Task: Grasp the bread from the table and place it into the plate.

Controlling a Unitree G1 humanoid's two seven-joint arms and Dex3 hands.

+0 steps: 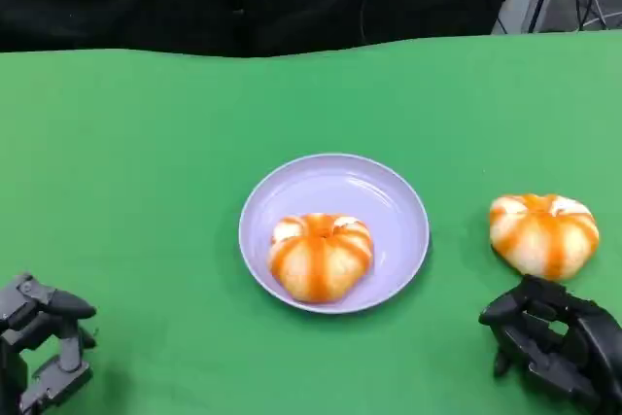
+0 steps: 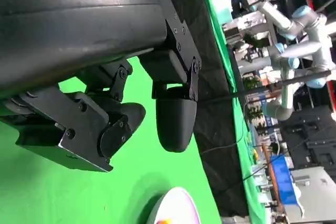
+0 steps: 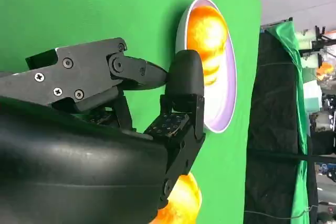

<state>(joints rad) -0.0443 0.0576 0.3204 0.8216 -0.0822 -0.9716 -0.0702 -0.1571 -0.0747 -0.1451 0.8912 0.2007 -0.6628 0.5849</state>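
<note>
Two orange-striped breads show in the head view: one bread in the plate [image 1: 322,256], lying in the near part of the lavender plate [image 1: 389,203] at the middle of the green desk [image 1: 146,162], and a second bread on the desk [image 1: 544,232] well to the plate's right, apart from it. The right hand [image 1: 552,342] sits at the lower right, just on the near side of that second bread, its black fingers curled downward over the desk and holding nothing; whether it touches the bread cannot be told. The left hand [image 1: 39,342] rests at the lower left, well apart from the plate, its fingers bent with a gap between them and nothing in it.

In the left wrist view, the left hand's fingers [image 2: 176,116] hang over bare green desk, spread from one another and empty. A sliver of the plate's rim [image 2: 181,203] shows beyond them, with a black curtain [image 2: 215,103] and other robot arms [image 2: 294,19] past the desk's edge.

In the right wrist view, the right hand's fingertips meet, grasping nothing. Beyond them lies the plate [image 3: 223,114] with its bread [image 3: 207,38] inside, while the second bread [image 3: 181,200] shows just beside the hand's shell.
</note>
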